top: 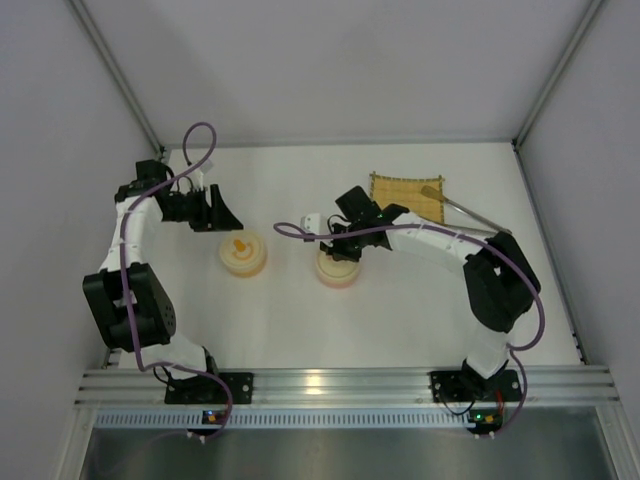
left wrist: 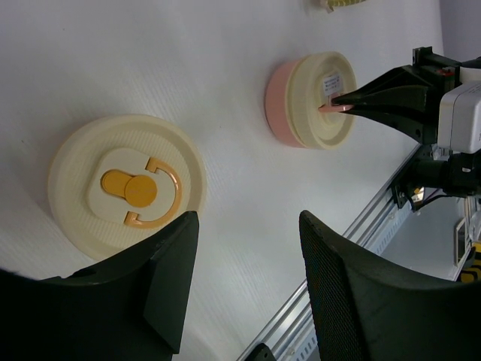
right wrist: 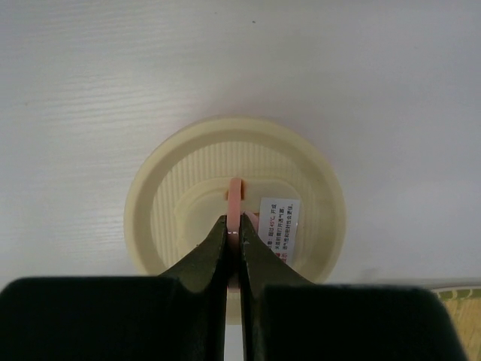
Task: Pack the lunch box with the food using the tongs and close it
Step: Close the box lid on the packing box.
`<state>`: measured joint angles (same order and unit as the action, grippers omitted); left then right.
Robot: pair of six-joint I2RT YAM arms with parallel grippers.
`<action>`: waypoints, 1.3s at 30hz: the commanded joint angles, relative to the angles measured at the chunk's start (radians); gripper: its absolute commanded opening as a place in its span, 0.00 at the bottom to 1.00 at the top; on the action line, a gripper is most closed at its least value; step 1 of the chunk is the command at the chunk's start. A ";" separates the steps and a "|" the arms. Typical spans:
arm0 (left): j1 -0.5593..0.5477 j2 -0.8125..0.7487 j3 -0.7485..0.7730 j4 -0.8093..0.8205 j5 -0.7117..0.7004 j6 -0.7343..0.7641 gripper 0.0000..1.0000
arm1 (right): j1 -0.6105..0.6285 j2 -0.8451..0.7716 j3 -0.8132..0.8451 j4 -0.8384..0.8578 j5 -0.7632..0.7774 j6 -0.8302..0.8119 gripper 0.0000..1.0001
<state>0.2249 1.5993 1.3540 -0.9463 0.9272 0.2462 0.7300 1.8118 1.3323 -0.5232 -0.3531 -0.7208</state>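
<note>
**A:** so how much of the pink lunch box (left wrist: 276, 104) could you actually see?

**B:** only the outside tbh. Its cream lid (right wrist: 169, 207) was on, so whatever was inside was hidden. From above, the right arm covered part of it too. It sat about mid-table (top: 400, 320), a little right of centre.

**A:** and the right gripper (right wrist: 234, 226)?

**B:** squeezed fully together on the thin pink handle (right wrist: 236, 192) that stood up in the middle of that lid. It touched nothing else.

**A:** left one?

**B:** the left gripper (left wrist: 248, 219) had its fingers (left wrist: 169, 286) roughly half apart with nothing between them. It hung over the table near the second lunch box (left wrist: 75, 177), not touching it.

**A:** what did the boxes look like?

**B:** the pink one was round and low, with a pink wall and a ribbed cream lid. There was a white sticker (right wrist: 279, 218) next to the handle, print too small to read. The second one was cream with an orange knob and ring handle (left wrist: 174, 197), also lidded, so no view inside.

**A:** tongs?

**B:** the tongs (top: 475, 213) lay far right, one end on the corner of the bamboo mat (top: 400, 190), the rest out over the table. They were clear of both grippers. They were tiny in the overhead shot, so I couldn't tell how far the arms were spread.
</note>
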 commanded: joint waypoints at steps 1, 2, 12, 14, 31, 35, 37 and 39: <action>0.005 -0.039 0.033 -0.014 0.042 0.022 0.61 | -0.007 0.018 -0.120 -0.139 -0.004 0.050 0.00; 0.005 -0.041 0.033 -0.019 0.044 0.022 0.61 | -0.007 0.009 -0.125 -0.144 -0.012 0.053 0.00; 0.005 -0.064 0.011 -0.063 0.032 0.079 0.61 | -0.006 -0.032 -0.118 -0.294 0.020 -0.045 0.00; 0.005 -0.067 0.005 -0.065 0.030 0.087 0.62 | -0.006 -0.026 -0.093 -0.332 0.013 -0.054 0.00; 0.005 -0.053 0.002 -0.063 0.025 0.097 0.62 | -0.006 0.072 0.036 -0.385 0.023 -0.138 0.00; 0.005 -0.053 0.004 -0.060 0.022 0.096 0.62 | -0.007 0.063 0.068 -0.379 0.023 -0.132 0.00; 0.005 -0.052 0.004 -0.060 0.019 0.096 0.62 | -0.007 0.040 0.082 -0.370 0.013 -0.109 0.00; 0.005 -0.053 0.005 -0.060 0.019 0.096 0.62 | -0.007 0.023 0.084 -0.354 0.003 -0.101 0.00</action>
<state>0.2249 1.5753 1.3556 -0.9981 0.9253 0.3141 0.7300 1.8225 1.4158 -0.7887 -0.3641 -0.8211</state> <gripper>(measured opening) 0.616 0.026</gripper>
